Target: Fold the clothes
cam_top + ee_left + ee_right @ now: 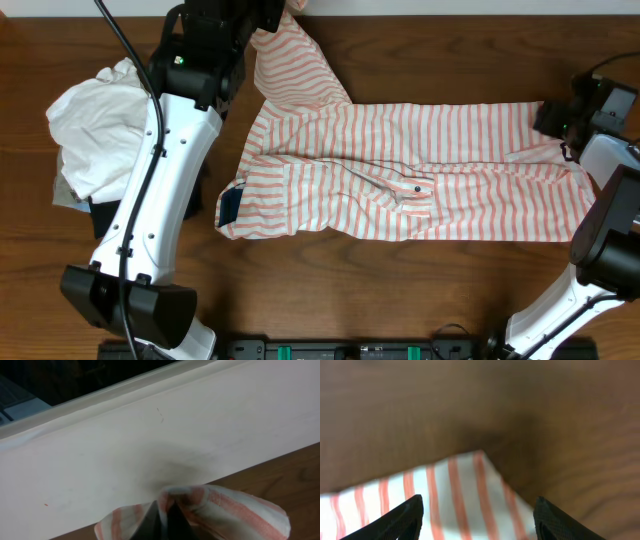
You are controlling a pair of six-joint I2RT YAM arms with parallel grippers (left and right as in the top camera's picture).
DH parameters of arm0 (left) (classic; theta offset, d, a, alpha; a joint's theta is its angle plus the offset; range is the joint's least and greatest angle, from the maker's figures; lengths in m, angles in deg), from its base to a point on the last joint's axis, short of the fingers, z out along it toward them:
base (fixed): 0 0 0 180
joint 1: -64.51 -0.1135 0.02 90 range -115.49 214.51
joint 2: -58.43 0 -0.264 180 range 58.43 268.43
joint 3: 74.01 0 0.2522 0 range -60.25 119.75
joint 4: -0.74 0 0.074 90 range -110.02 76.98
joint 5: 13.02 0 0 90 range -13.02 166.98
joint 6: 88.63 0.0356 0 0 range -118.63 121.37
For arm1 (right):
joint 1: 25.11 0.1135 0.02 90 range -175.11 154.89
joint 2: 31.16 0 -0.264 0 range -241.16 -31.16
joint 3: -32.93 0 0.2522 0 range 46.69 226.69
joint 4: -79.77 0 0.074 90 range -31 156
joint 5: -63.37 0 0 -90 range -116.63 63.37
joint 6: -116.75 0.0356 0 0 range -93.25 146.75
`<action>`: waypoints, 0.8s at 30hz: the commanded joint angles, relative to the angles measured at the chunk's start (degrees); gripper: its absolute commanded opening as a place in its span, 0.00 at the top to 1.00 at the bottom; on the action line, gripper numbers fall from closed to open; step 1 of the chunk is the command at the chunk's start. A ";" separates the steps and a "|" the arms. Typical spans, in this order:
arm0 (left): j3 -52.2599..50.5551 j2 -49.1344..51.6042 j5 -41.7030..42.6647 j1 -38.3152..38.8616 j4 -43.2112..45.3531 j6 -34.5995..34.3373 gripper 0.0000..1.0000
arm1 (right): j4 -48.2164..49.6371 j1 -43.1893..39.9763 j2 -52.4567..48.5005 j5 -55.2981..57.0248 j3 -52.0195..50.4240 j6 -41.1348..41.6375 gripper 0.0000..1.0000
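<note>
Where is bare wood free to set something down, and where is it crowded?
Free: the front table strip below the striped shirt, between left arm and right arm; also the far wood right of the sleeve. Crowded: the left side, around the white garment.

The shirt [420,190] is looking like soft, thin cloth, not shiny, and it is wrinkling in the middle. Its dark blue label [230,205] is looking flat and dull. The table [350,300] is showing smooth, dark brown wood with lines of grain and a little shine. The plain white garment [90,130] is looking like soft, crumpled cloth. The left arm [165,190] is shining like smooth white plastic. The fingers [402,520] of the right gripper [477,522] are looking like dull black plastic. The white board [150,435] is looking painted and dull, with a few small marks.
</note>
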 commanded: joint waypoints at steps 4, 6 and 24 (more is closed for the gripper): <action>0.79 0.00 -0.74 -0.33 0.07 -0.33 0.94 | 4.72 0.11 -0.59 0.13 0.04 -1.18 0.30; 0.76 0.00 -0.74 -0.39 0.07 -0.33 0.94 | 5.77 0.13 -1.31 0.11 0.04 -1.16 0.30; 0.35 0.02 -0.72 -0.74 -1.79 -0.37 0.94 | 12.48 0.26 -9.75 -4.26 1.38 0.07 0.27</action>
